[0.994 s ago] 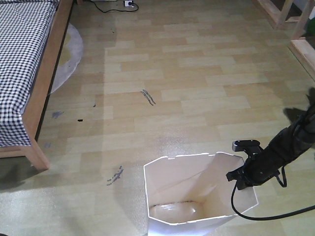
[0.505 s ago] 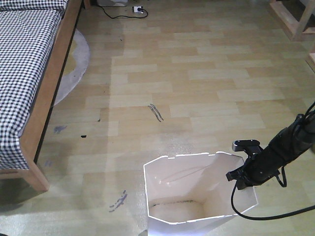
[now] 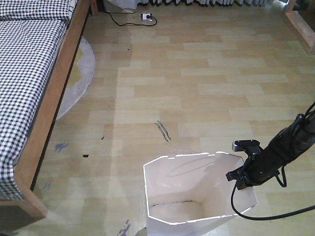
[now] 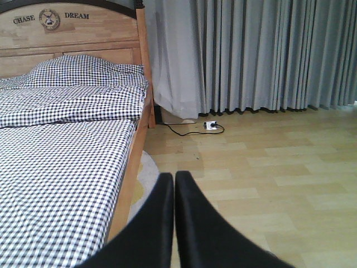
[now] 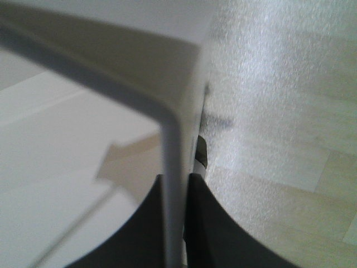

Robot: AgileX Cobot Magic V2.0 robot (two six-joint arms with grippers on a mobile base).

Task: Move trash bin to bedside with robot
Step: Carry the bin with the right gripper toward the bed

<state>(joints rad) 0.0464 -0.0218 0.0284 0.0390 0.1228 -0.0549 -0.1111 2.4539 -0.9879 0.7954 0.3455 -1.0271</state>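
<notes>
Low in the front view, right of centre, is a white plastic trash bin (image 3: pixel 187 184), open at the top, with chamfered corners and small notches in its thin rim. Its base is cut off by the bottom edge, so whether it rests on the pale wood-laminate floor (image 3: pixel 206 83) cannot be told.

A slim black right arm (image 3: pixel 288 142) reaches in from the right edge. The right jaws are clamped on the bin's right wall at the rim. A black cable (image 3: pixel 256 215) loops below the arm, past the bin's right corner. The right wrist view shows this grip up close: two black fingers (image 5: pixel 148 223) pinch the thin white wall, one on each side of it.

A bed (image 3: pixel 54 103) with a light wooden frame and black-and-white checked bedding (image 3: pixel 24 64) runs along the left edge. The bin is well apart from it, with bare floor between them. A round grey rug (image 3: pixel 76 78) lies partly under the bed. Dark scuff marks (image 3: pixel 162 130) streak the floor just beyond the bin. A white power strip (image 3: pixel 146 16) lies near the top edge.

The left wrist view shows the left jaws pressed together, holding nothing. Beyond them is the bed's headboard (image 4: pixel 72 33), lettered "CHASE DREAM", and grey curtains (image 4: pixel 251 56) that hang to the floor.
</notes>
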